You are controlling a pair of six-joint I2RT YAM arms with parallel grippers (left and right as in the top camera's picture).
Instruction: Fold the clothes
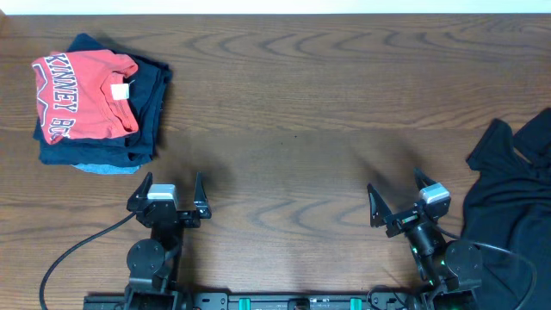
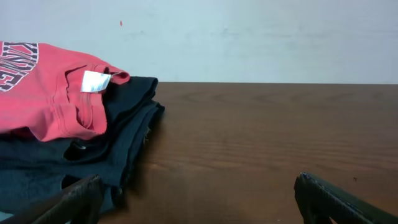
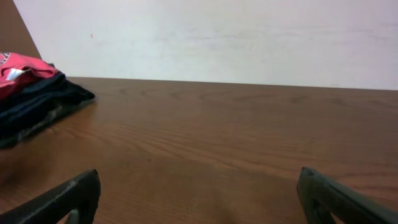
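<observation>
Grippers both wide open, nothing held.
Left gripper (image 1: pixel 172 181) and right gripper (image 1: pixel 394 182) are seen at the near edge of the table (image 1: pixel 293 112), jaws spread fully and empty. Ahead and to the left of the left gripper, well apart from it, a folded stack is laid: a red T-shirt (image 1: pixel 82 90) with dark lettering on top, its neck tag (image 1: pixel 119 90) showing, over navy garments (image 1: pixel 153 103). Just right of the right gripper, a black garment (image 1: pixel 508 198) is heaped, crumpled and unfolded, at the table's right edge.
</observation>
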